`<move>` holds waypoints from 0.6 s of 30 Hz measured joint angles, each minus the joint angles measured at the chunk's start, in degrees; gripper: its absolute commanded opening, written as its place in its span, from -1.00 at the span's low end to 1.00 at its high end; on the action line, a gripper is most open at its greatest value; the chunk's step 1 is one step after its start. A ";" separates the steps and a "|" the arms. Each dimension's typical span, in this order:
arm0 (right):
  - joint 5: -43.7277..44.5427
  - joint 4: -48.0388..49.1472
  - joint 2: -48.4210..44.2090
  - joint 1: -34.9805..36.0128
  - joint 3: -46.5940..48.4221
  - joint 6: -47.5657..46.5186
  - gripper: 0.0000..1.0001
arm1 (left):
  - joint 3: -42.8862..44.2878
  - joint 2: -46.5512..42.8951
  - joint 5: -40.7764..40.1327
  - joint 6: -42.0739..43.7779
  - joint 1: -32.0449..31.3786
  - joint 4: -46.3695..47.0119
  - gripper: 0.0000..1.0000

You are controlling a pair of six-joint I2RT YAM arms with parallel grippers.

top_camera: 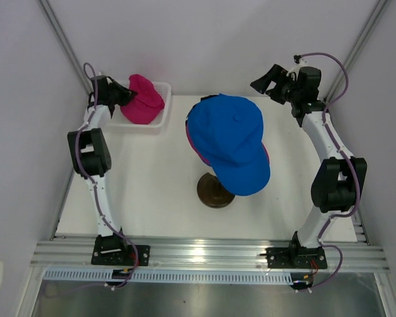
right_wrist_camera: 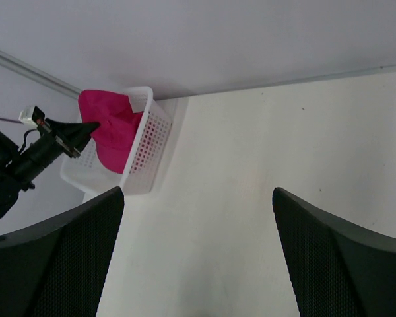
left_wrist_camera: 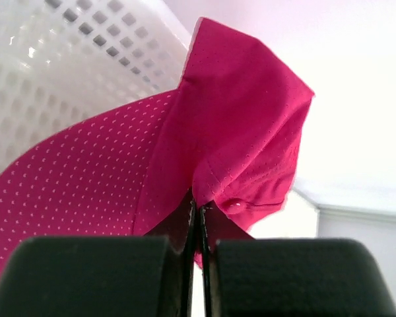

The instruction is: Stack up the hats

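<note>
Magenta cap (top_camera: 144,100) lies in the white mesh basket (top_camera: 160,123), far left. Left gripper (left_wrist_camera: 198,214) is clamped on a fold of its cloth. Step in hand: pickup. Next move: lift clear of the basket wall, carry onto the blue cap (top_camera: 230,142) at centre. Right gripper (top_camera: 269,80): jaws apart, holding nothing

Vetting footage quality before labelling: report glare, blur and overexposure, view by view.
Top external: evenly lit and sharp, with glare on the metal rail. Left wrist: the pink cap is crisp, the backdrop to its right blown out white, the left tool soft up close. Right wrist: even light, no glare; the right tool looms dark.
</note>
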 measured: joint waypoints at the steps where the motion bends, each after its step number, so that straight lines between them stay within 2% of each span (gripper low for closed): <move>1: -0.07 1.31 0.00 0.00 -0.35 0.52 0.93 | -4.26 -2.97 -2.03 -1.60 -0.52 1.70 -0.99; 5: -1.01 8.20 0.70 -0.24 -1.73 3.61 0.93 | -18.45 -16.72 -14.34 -11.04 -4.04 8.98 -0.99; 8: -3.04 14.47 2.49 -0.66 -2.29 7.06 0.93 | -22.95 -26.16 -25.64 -19.23 -8.61 14.34 -0.99; 13: -6.73 25.14 5.51 -1.88 -3.50 12.20 0.93 | -19.58 -32.96 -41.05 -31.01 -18.32 23.04 -0.99; 18: -9.73 41.79 7.82 -3.34 -8.44 21.14 0.93 | -9.31 -28.33 -56.54 -38.99 -29.22 30.56 -0.99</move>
